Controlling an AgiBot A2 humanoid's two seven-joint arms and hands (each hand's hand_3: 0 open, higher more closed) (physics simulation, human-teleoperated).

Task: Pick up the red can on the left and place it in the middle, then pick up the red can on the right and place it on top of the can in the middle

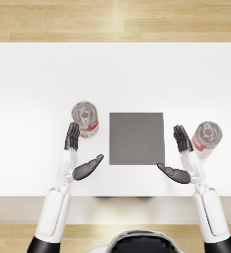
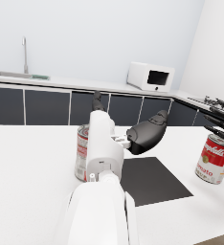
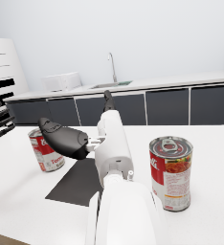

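While both cans stand untouched, nothing has been stacked.
Table [image 1: 33, 84]: white, carrying a dark mat [image 1: 136, 138] at its middle.
Left can [image 1: 85, 119]: upright, just left of the mat; probably rigid, smooth, best gripped round its sides.
Right can [image 1: 206, 138]: upright, right of the mat.
Left robot hand [image 1: 78, 153]: spread, empty, beside its can.
Right robot hand [image 1: 180, 155]: spread, empty.

A white table [image 1: 48, 74] stood over pale wood flooring [image 1: 112, 20]. Behind ran dark cabinets [image 2: 47, 107], a counter with sink faucet [image 2: 25, 53] and white microwave [image 2: 150, 76].
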